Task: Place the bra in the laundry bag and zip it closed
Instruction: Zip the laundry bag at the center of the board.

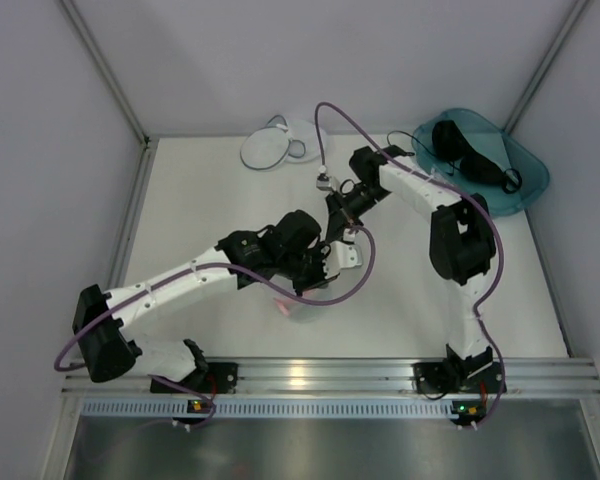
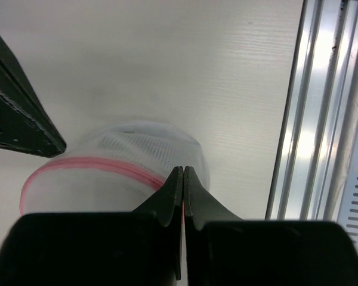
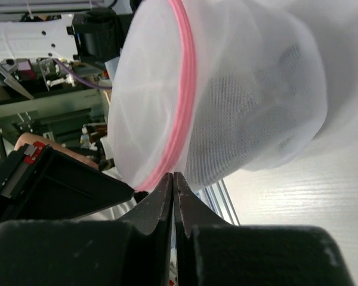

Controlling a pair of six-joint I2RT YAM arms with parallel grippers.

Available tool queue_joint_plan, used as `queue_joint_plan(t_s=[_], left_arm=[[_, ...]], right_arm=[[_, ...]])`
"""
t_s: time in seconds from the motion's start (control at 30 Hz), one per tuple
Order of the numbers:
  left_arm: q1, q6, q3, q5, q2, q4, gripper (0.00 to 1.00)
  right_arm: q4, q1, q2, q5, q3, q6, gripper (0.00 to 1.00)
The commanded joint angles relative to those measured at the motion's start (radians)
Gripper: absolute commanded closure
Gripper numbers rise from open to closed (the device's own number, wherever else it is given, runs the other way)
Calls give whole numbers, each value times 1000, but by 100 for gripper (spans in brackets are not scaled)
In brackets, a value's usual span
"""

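Note:
The black bra (image 1: 467, 152) lies in the teal bin at the back right, away from both grippers. The laundry bag (image 1: 268, 149), white mesh with a grey rim, lies flat at the back of the table. Both arms meet mid-table over a different mesh bag with a pink rim (image 1: 298, 304). My left gripper (image 2: 183, 171) is shut on that bag's pink rim (image 2: 101, 164). My right gripper (image 3: 173, 176) is shut where the pink rim (image 3: 188, 77) reaches its tips. A dim grey shape (image 3: 259, 107) shows through the mesh, and I cannot tell what it is.
The teal bin (image 1: 536, 182) stands at the back right corner. An aluminium rail (image 1: 330, 376) runs along the near table edge, close to the held bag. White walls enclose the table at the back and on both sides. Purple cables loop over both arms.

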Motion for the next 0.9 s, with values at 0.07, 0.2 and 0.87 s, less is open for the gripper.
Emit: queue_joint_plan(t_s=[0.07,0.2,0.87], left_arm=[[-16,4,-49,59,-75,-20,100],[-20,-12,-40,28,-57,-19,100],[-35,47,-67,70,-72,-20,100]], right_arm=[[59,-24,7,-12,86,38,100],[0,-19,-22,-53,59,18,35],[23,18,13,-21,23,-1,100]])
